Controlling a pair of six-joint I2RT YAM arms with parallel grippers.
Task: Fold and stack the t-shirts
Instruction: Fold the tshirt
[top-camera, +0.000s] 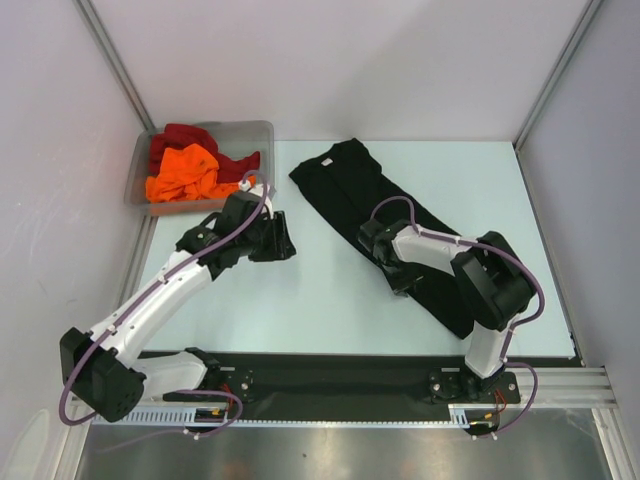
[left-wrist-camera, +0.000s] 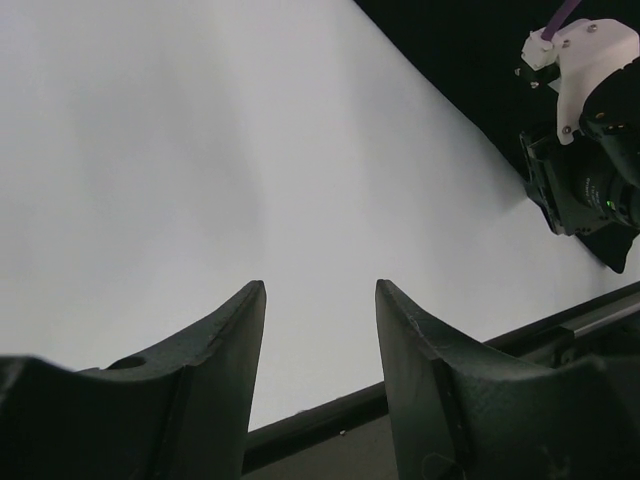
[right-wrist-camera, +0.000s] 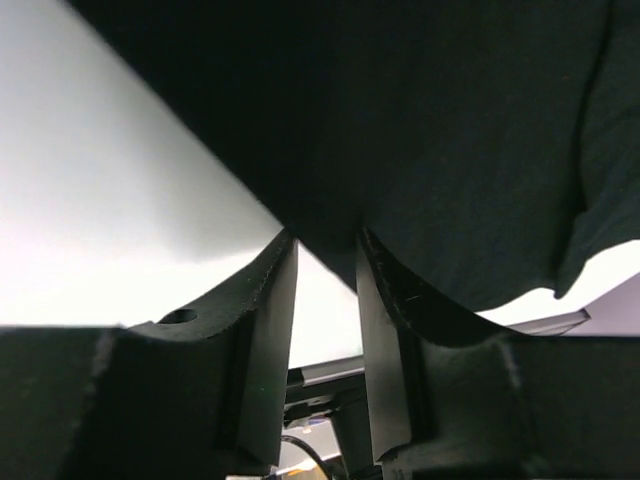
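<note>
"What's the table (top-camera: 300, 300) like from where you stand?"

"Pale and smooth, almost white. A black t-shirt (top-camera: 345, 185) lies flat on it, folded into a long band. It runs slantwise from the far middle towards the near right corner."

"Anything else sitting on it?"

"A clear grey bin (top-camera: 262, 135) in the far left corner, right at the table's left edge. It's near the shirt's far end but not touching it. A black plate (top-camera: 330, 375) runs along the near edge."
</note>
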